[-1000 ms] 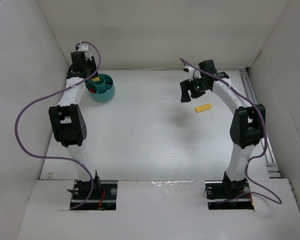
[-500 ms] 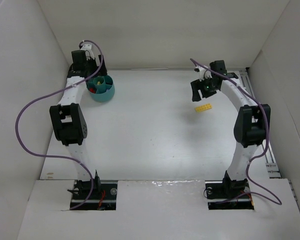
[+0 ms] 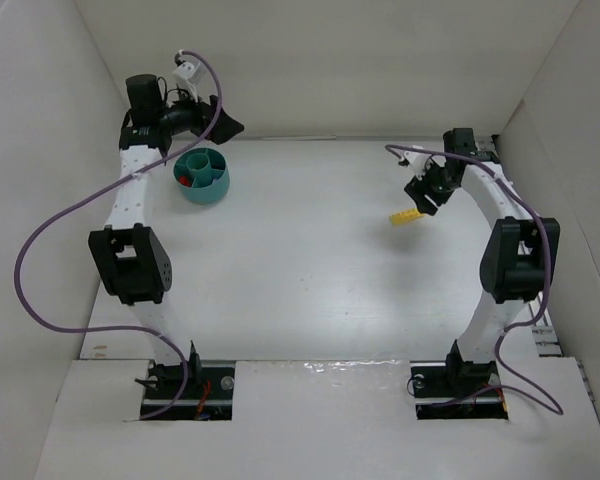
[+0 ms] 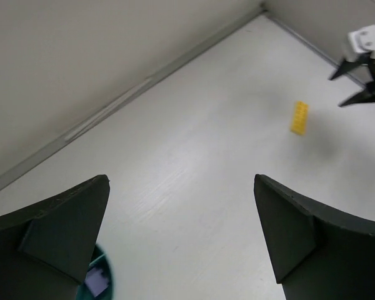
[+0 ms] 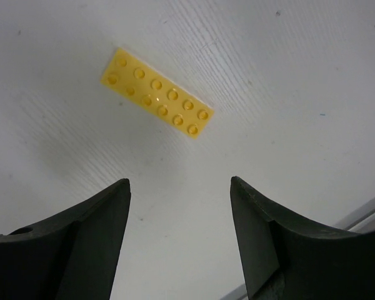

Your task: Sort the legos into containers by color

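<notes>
While the left gripper (image 3: 218, 120) hangs wide apart and empty near the round teal plastic divided bowl (image 3: 218, 186), the flat yellow studded lego plate (image 3: 406, 216) lies far across the white table (image 3: 300, 270), the right gripper (image 3: 426, 196) parted and empty just beside it. Thin and skewed to those jaws, it may skid when pinched. Only the right wrist view shows that skew; only overhead shows red pieces (image 3: 184, 181) in the bowl

A yellow lego plate (image 5: 156, 92) is lying flat, studs up, just beyond the right pincer (image 5: 178, 187); the teal divided bowl (image 3: 208, 193) is sitting near the left pincer (image 3: 224, 125).
</notes>
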`<state>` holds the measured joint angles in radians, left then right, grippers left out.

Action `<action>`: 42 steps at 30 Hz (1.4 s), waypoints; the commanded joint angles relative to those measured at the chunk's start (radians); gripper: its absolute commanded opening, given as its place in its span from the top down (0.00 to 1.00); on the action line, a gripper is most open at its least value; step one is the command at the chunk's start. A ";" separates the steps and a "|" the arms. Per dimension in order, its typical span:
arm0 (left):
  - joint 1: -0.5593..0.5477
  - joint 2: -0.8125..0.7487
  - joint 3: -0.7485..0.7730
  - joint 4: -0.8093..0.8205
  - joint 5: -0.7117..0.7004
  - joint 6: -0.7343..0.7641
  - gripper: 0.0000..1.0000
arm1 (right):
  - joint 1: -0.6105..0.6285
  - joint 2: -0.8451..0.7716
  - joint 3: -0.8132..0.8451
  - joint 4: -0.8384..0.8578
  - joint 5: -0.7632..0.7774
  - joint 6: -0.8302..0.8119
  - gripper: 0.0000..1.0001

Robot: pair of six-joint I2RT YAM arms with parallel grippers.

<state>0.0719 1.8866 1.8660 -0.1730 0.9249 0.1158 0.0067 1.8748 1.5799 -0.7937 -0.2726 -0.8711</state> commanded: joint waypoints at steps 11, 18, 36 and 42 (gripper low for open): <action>-0.047 -0.080 -0.080 0.040 0.246 0.012 0.00 | 0.007 0.188 0.205 -0.215 -0.027 -0.609 0.27; -0.047 -0.126 -0.131 0.030 0.212 0.035 0.00 | 0.039 0.303 0.324 -0.332 0.007 -0.681 0.27; -0.047 -0.107 -0.131 0.030 0.183 0.044 0.00 | 0.088 0.455 0.428 -0.438 0.099 -0.724 0.30; -0.047 -0.107 -0.131 0.030 0.172 0.044 0.00 | 0.108 0.442 0.394 -0.428 0.096 -0.685 0.75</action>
<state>0.0231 1.8328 1.7279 -0.1650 1.0897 0.1421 0.0944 2.3199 1.9804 -1.2026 -0.1627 -1.5776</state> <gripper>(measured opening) 0.997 0.385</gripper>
